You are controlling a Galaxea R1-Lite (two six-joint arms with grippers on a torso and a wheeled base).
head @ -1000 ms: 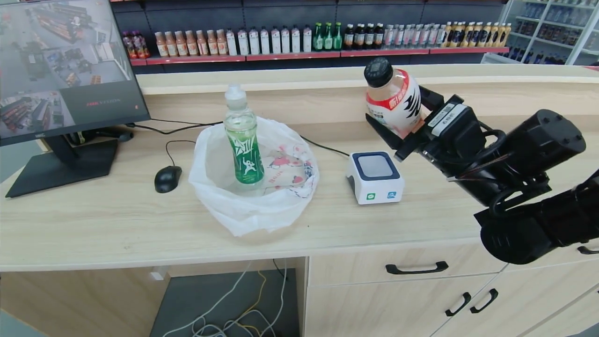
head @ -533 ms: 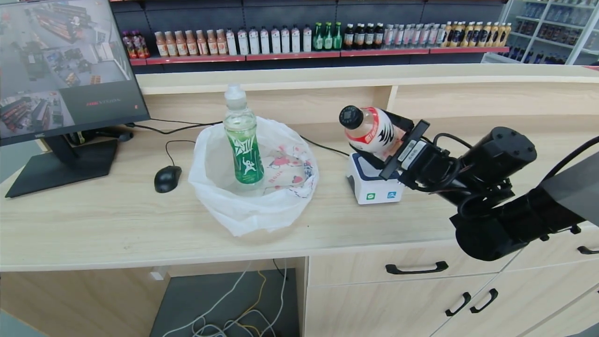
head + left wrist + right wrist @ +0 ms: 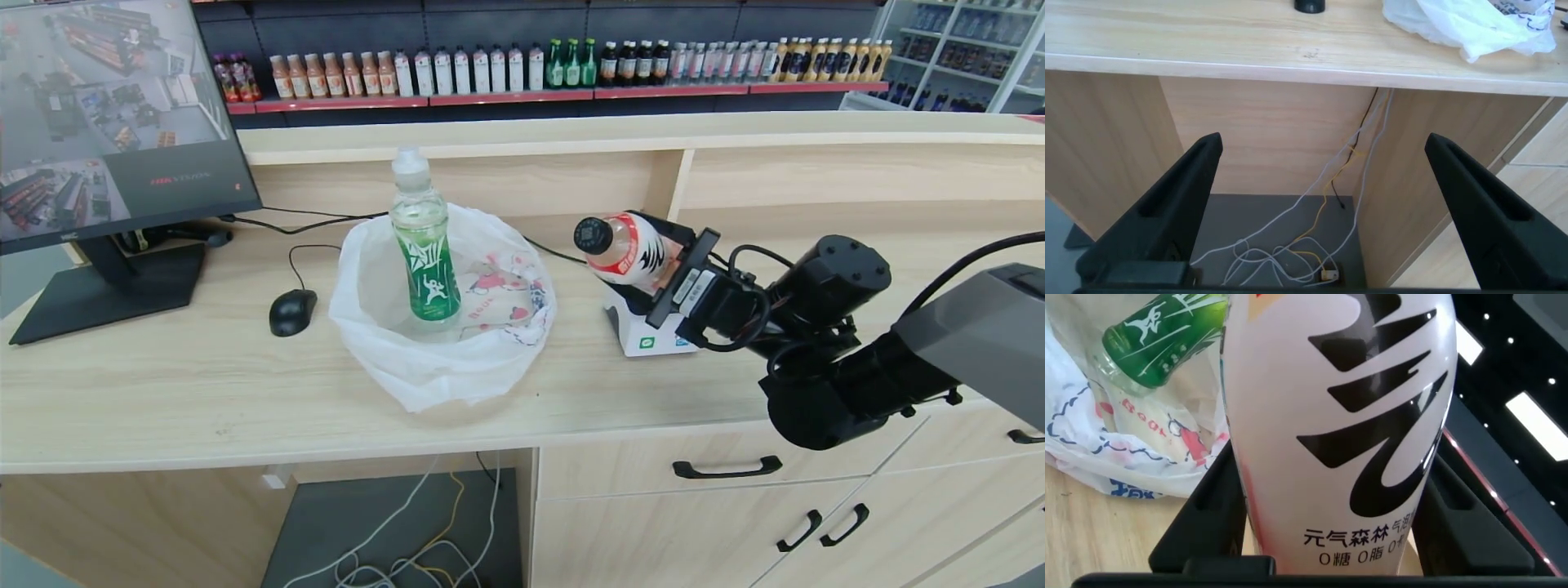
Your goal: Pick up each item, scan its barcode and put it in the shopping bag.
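My right gripper (image 3: 653, 265) is shut on a white bottle (image 3: 629, 247) with a black cap and red-and-black label, tipped on its side with the cap toward the bag. The bottle hangs just above the white barcode scanner (image 3: 649, 333). In the right wrist view the white bottle (image 3: 1347, 433) sits between the black fingers (image 3: 1204, 510). A green-labelled bottle (image 3: 423, 245) stands upright inside the white shopping bag (image 3: 441, 359), left of the scanner. My left gripper (image 3: 1323, 204) is open at about the height of the counter top, facing the counter edge and the cables on the floor.
A black mouse (image 3: 292, 311) lies left of the bag, and a monitor (image 3: 106, 122) on a black stand fills the far left. A raised counter ledge (image 3: 571, 131) runs behind. Drawers with black handles (image 3: 727, 469) sit under the counter at right.
My right arm has brought the white bottle down and to the left, tipping it a little further onto its side over the scanner. The bag and green bottle have stayed put.
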